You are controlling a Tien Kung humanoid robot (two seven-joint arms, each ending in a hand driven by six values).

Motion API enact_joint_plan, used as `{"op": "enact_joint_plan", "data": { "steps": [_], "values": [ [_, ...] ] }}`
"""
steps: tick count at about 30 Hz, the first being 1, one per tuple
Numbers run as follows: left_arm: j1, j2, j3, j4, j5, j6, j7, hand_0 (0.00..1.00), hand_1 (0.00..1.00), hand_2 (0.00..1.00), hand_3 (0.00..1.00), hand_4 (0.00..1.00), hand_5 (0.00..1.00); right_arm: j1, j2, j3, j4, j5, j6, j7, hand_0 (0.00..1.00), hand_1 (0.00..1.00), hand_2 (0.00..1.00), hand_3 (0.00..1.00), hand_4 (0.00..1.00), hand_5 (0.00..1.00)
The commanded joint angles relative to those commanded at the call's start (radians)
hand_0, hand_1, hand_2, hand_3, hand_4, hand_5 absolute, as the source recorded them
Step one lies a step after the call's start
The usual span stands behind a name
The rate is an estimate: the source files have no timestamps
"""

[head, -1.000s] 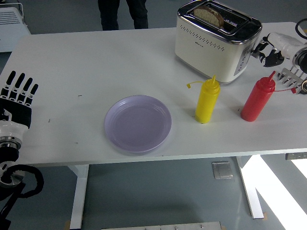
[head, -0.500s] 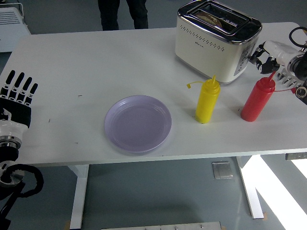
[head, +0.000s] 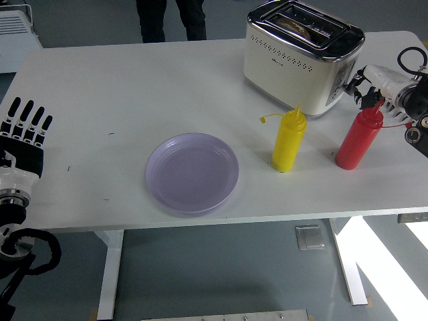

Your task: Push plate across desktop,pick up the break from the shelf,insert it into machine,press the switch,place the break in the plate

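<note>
**Right hand at the toaster's switch end; bread seated in the slot**

Right hand (head: 366, 85) sits at the control end of the toaster (head: 302, 56), its dark fingers close against the lower part of that end panel; we cannot tell whether they are pressed together or loosely curled, and we see nothing held in them. We read contact with the switch as probable; the lever itself is too small to make out.

Progress, as we judge it: the bread (head: 299, 25) lies low in the slot, up and away from the right hand, only its brown top edge showing; we take insertion as done and the switch press as the step in hand. The plate (head: 192, 172) stands empty, well away from the right hand toward the near edge of the table (head: 100, 87); we cannot judge whether its push is finished. What remains is to lift the bread out and set it on the plate.

Left hand (head: 25, 137) is held still above the table, well apart from the plate, fingers spread, holding nothing.

A red squeeze bottle (head: 358, 138) stands directly below the right hand, its tip near the fingers; a yellow squeeze bottle (head: 289, 141) stands between it and the plate; both could be knocked on the way across.

Surface: white, matte, with a few small dark marks. Beyond it, grey floor; a person's legs (head: 170, 19) at the far side; a white appliance (head: 17, 30) at the far corner beyond the left hand.
</note>
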Motion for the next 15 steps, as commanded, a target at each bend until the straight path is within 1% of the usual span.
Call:
{"op": "enact_joint_plan", "data": {
  "steps": [8, 15],
  "values": [
    [-0.001, 0.0, -0.001, 0.002, -0.002, 0.0, -0.002, 0.793, 0.706, 0.681, 0.672, 0.655, 0.998, 0.0, 0.002, -0.01, -0.004, 0.002, -0.009, 0.003, 0.368, 0.447, 0.713, 0.634, 0.368, 0.031],
    [-0.001, -0.001, -0.001, 0.005, -0.003, 0.001, -0.002, 0.793, 0.706, 0.681, 0.672, 0.655, 0.998, -0.013, -0.007, 0.006, 0.014, -0.031, -0.026, -0.004, 0.364, 0.446, 0.706, 0.625, 0.362, 0.026]
  ]
}}
